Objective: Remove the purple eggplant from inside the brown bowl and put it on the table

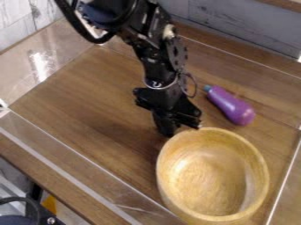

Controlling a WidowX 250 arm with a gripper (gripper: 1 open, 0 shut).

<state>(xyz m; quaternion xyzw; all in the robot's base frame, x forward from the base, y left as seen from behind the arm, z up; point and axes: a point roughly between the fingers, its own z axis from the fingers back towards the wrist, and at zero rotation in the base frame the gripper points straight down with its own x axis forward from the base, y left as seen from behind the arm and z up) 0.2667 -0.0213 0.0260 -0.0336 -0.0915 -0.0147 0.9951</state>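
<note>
In the single camera view, the brown bowl (pixel 213 173) sat on the table (pixel 83 105) toward the near right corner, and nothing lay in its hollow. The purple eggplant (pixel 230 104) lay flat on the wood beyond the bowl's far rim, clear of it, its narrow teal end pointing away to the left. The gripper (pixel 174 125) hung tip-down just beside the bowl's far-left rim, left of the eggplant and apart from it. Its dark fingers were drawn together with nothing between them, though the tips blurred against the rim, so whether they touched the bowl could not be told. The black arm (pixel 147 39) rose from there toward the far left corner.
</note>
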